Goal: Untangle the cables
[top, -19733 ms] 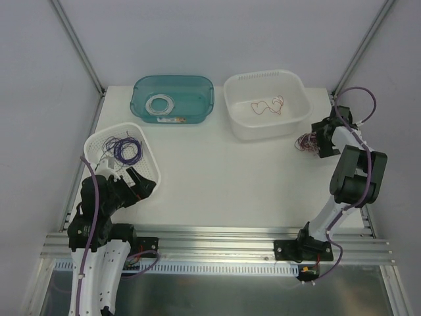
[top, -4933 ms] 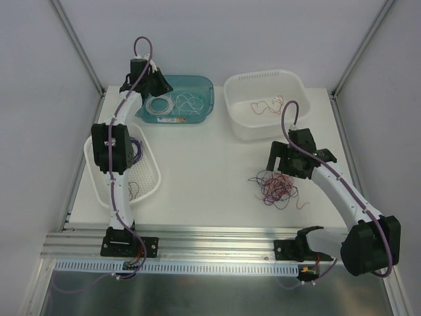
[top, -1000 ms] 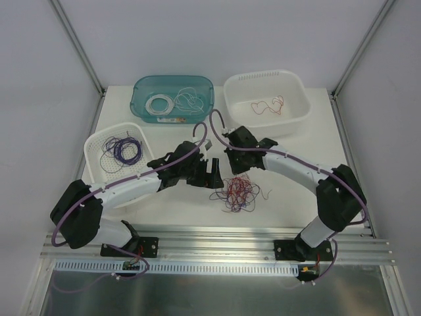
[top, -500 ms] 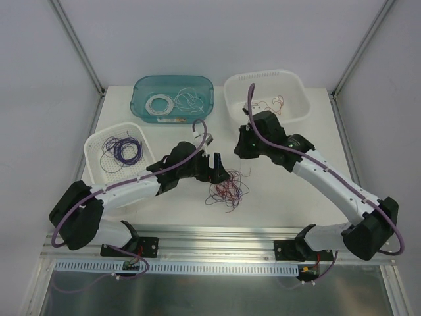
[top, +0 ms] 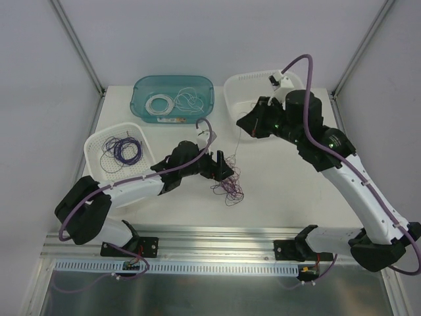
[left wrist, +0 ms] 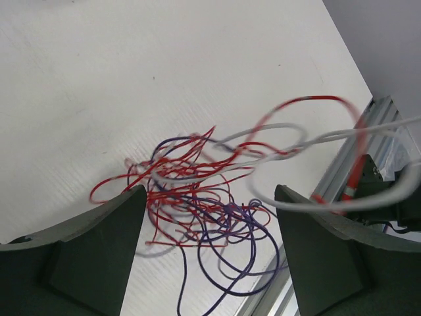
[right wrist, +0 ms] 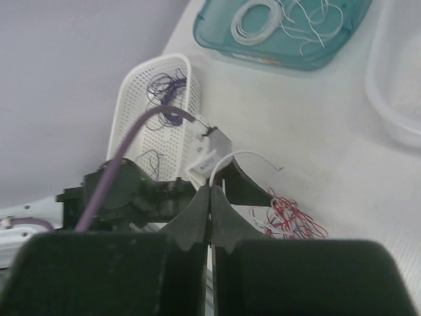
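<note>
The cables are a loose clump (top: 227, 182) of red, purple and white wires on the white table, seen close in the left wrist view as the clump (left wrist: 197, 204). My left gripper (top: 221, 165) stands open just above it, the wires lying between its two dark fingers; in its own view the left gripper (left wrist: 209, 194) straddles them. My right gripper (right wrist: 211, 189) is shut on one white wire (right wrist: 245, 155), raised at the back right as the right gripper (top: 245, 126). That white wire (top: 237, 143) runs down to the clump.
A teal bin (top: 140, 100) at the back holds coiled white wires. Beside it stands a white tub (top: 231, 115) with a red wire. A white lattice basket (top: 92, 149) on the left holds purple wires. The table's metal rail runs along the near edge.
My right gripper has risen and swung left and toward the back, drawing a white wire up out of the clump. The left gripper has moved right over the clump, which shifted and stretched.
</note>
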